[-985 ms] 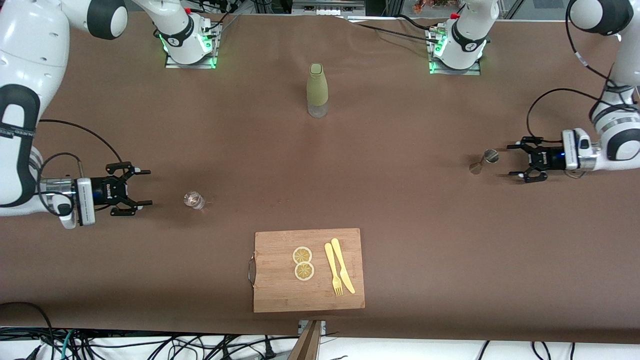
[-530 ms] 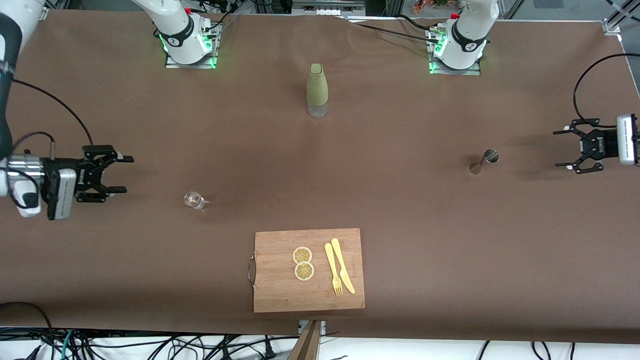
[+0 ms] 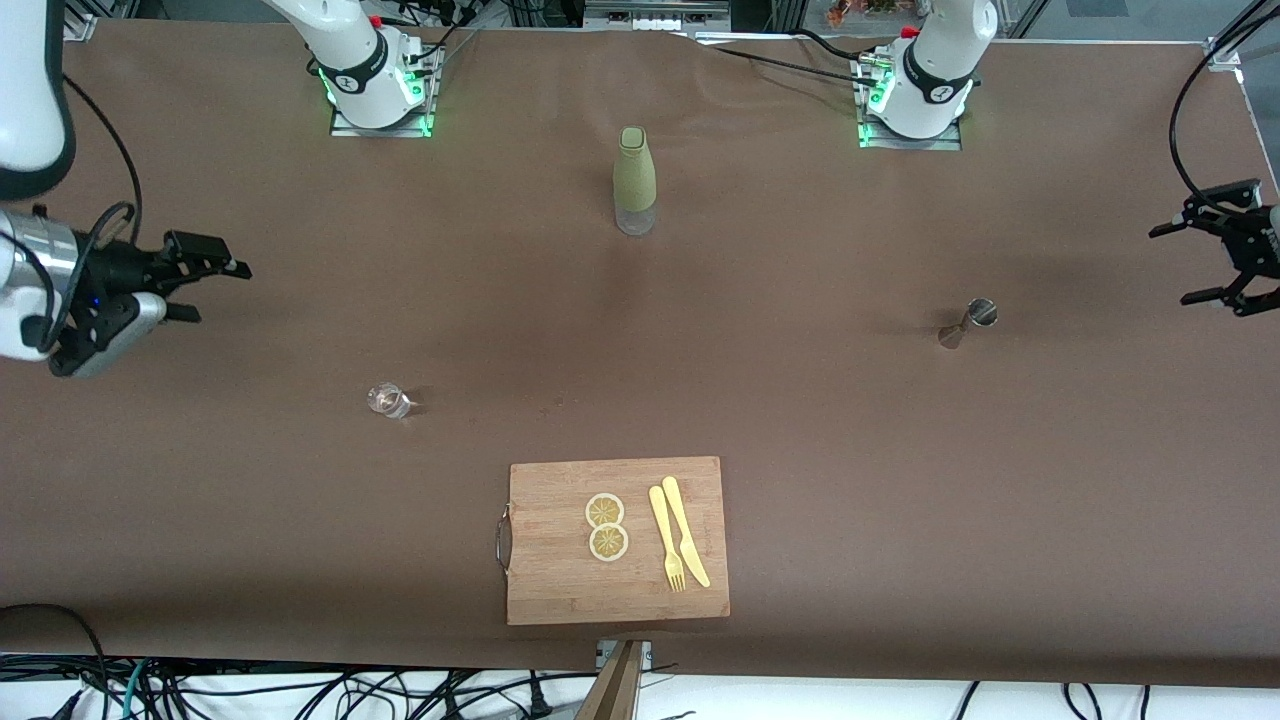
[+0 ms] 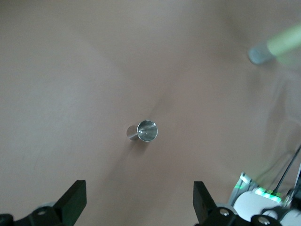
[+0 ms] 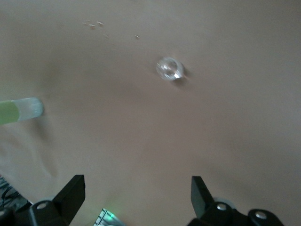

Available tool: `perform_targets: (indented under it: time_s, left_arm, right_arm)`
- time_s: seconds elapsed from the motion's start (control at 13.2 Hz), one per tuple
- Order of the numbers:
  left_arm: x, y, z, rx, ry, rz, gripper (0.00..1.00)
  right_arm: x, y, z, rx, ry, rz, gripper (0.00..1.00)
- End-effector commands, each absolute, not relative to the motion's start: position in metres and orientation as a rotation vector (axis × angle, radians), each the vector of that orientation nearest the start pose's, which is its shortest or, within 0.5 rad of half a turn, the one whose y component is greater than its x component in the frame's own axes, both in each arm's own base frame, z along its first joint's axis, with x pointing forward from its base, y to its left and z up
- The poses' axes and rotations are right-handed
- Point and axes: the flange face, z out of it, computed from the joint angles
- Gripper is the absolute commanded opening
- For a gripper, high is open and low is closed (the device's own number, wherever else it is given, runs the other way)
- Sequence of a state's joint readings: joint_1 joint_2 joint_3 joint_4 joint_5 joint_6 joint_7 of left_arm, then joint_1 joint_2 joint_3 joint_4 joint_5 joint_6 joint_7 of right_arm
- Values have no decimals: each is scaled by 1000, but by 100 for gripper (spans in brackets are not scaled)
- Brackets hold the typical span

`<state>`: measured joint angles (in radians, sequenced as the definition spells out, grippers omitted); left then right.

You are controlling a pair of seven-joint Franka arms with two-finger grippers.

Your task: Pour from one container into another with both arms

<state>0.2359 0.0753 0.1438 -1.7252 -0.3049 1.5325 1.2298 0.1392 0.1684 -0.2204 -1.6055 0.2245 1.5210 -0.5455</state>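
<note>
A tiny clear glass cup [image 3: 388, 400] stands upright on the brown table toward the right arm's end; the right wrist view shows the cup [image 5: 169, 68] from above. My right gripper [image 3: 215, 293] hangs open and empty over the table's end, well apart from the cup; its fingers [image 5: 70, 190] frame bare table. The silvery jigger [image 3: 968, 322] stands toward the left arm's end, and the jigger [image 4: 143, 131] also shows in the left wrist view. My left gripper [image 3: 1175, 265] is open and empty over that end's edge, clear of the jigger, with its fingers [image 4: 75, 197] spread wide.
An olive-green bottle [image 3: 634, 180] stands mid-table near the bases. A wooden cutting board [image 3: 560, 580] near the front edge carries two lemon slices [image 3: 606, 526] and a yellow fork and knife [image 3: 678, 545]. Cables hang below the front edge.
Both arms have drawn back and up, away from the cup and the jigger, toward the table's ends. Both grippers stayed open. The cup and jigger have not moved.
</note>
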Motion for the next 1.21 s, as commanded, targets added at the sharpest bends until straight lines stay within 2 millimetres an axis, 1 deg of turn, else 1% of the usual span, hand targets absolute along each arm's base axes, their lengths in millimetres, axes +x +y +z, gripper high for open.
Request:
perform_targets:
  time_s: [0.0,0.08,0.15,0.23,0.38,0.45,0.61,0.68,0.76,0.83,0.91,1.14]
  left_arm:
    - [528,129,556,-3227,1002,71,100]
    - [530,105,573,-3193,876,95,100]
    - [527,85,588,-3158,743,112,100]
    - [525,67,597,-3129,655,116,100]
    - [523,46,604,-3113,487,118,100]
    - [523,35,605,-3123,384,123,100]
    - [522,14,608,-3134,128,121,100]
    - [521,11,607,-3144,20,132,100]
    - [522,9,607,-3143,-19,130,100]
    - [522,9,606,-3143,-15,130,100]
    - [523,9,605,-3144,-15,123,100]
    - [526,9,607,-3146,-10,82,100]
  right_arm:
    - [541,-22,543,-2966,-418,264,100]
    - [537,-26,546,-3013,-381,276,100]
    - [535,-25,550,-3039,-394,277,100]
    - [533,-28,550,-3057,-389,303,100]
    - [530,-37,550,-3056,-382,320,100]
    - [528,-36,552,-3055,-375,322,100]
    - [532,-36,559,-3064,-376,278,100]
    - [534,-35,555,-3053,-373,293,100]
    - [540,-37,547,-3049,-358,318,100]
    - [543,-39,547,-3044,-359,314,100]
    - [545,-36,550,-3048,-350,303,100]
    - [545,-32,552,-3048,-362,303,100]
